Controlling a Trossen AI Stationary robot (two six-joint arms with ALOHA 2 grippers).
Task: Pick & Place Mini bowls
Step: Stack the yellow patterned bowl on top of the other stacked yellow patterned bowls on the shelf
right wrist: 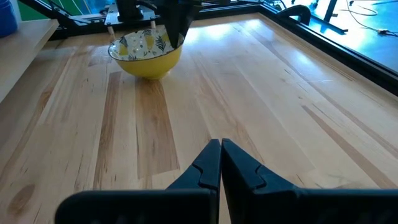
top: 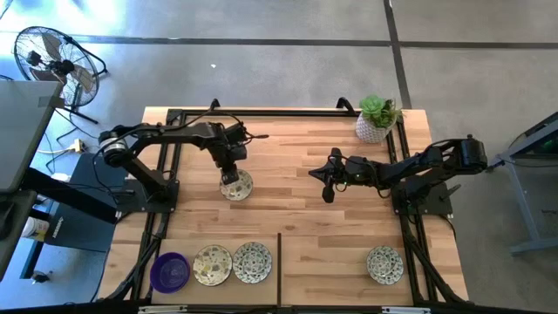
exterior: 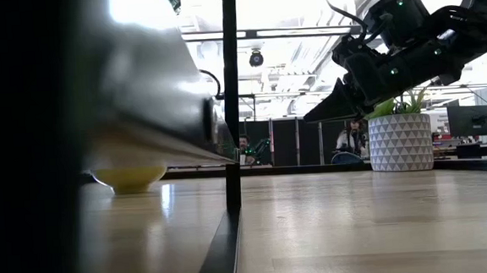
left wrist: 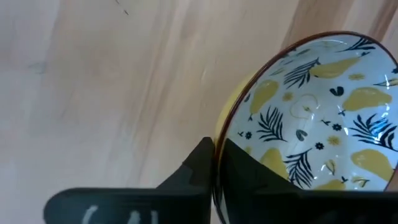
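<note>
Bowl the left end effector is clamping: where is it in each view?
High view: patterned bowl, left of table centre, under the left end effector.
Low view: yellow underside, far left.
Left wrist view, right half, rim pinched between the fingers.
Right wrist view, upper left.
Shared landmark: left arm on its rim.

A wooden table is sitting inside a black frame. A white pot holding a green plant is standing at its far right corner. A fan is resting on the grey floor off the far left corner. Beyond the table, monitors are glowing and a person is sitting.
</note>
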